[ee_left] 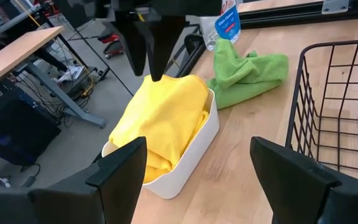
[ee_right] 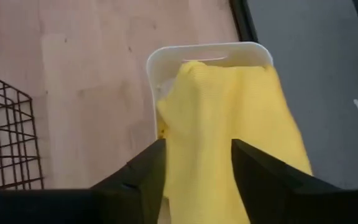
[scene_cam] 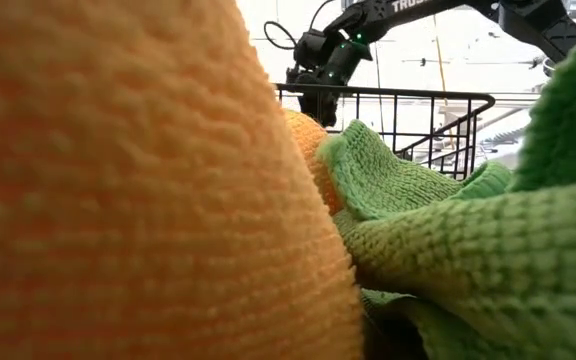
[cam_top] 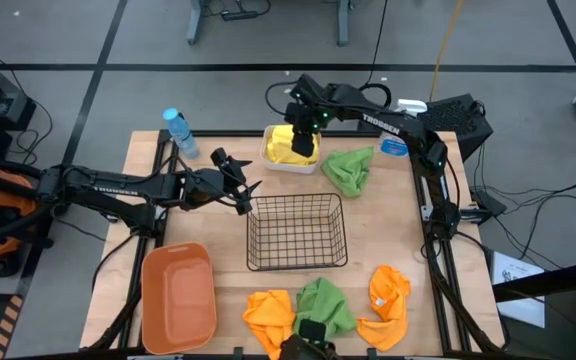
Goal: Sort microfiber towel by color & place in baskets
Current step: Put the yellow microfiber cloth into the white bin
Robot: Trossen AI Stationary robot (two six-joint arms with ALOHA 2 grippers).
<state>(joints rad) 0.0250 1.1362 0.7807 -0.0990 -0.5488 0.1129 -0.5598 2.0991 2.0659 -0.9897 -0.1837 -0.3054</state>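
A yellow towel (cam_top: 283,148) (ee_left: 160,118) (ee_right: 229,112) is heaped in the small white tub (cam_top: 293,168) (ee_left: 191,155) and spills over its rim. My right gripper (cam_top: 305,140) (ee_right: 197,149) hangs over it, pointing down, fingers apart on either side of the heap's top. My left gripper (cam_top: 248,195) (ee_left: 197,162) is open and empty at the far left corner of the black wire basket (cam_top: 298,197). One green towel (cam_top: 350,170) (ee_left: 247,71) lies right of the tub. Two orange towels (cam_top: 268,312) (cam_top: 388,300) and a green towel (cam_top: 325,303) lie at the near edge. My right gripper comes at the yellow towel's top (ee_left: 166,84) from above, one finger on each side of the heap. The cloth fills the gap between the fingers in the right wrist view. I cannot tell whether the fingertips (ee_left: 157,73) touch it. The towel rests in the tub.
The orange-brown tub (cam_top: 146,290) stands at the near left. A blue-capped water bottle (cam_top: 180,132) stands at the far left, and a spray bottle (cam_top: 393,145) stands behind the green towel. The low view is filled by an orange towel (scene_cam: 118,180) and a green towel (scene_cam: 448,230).
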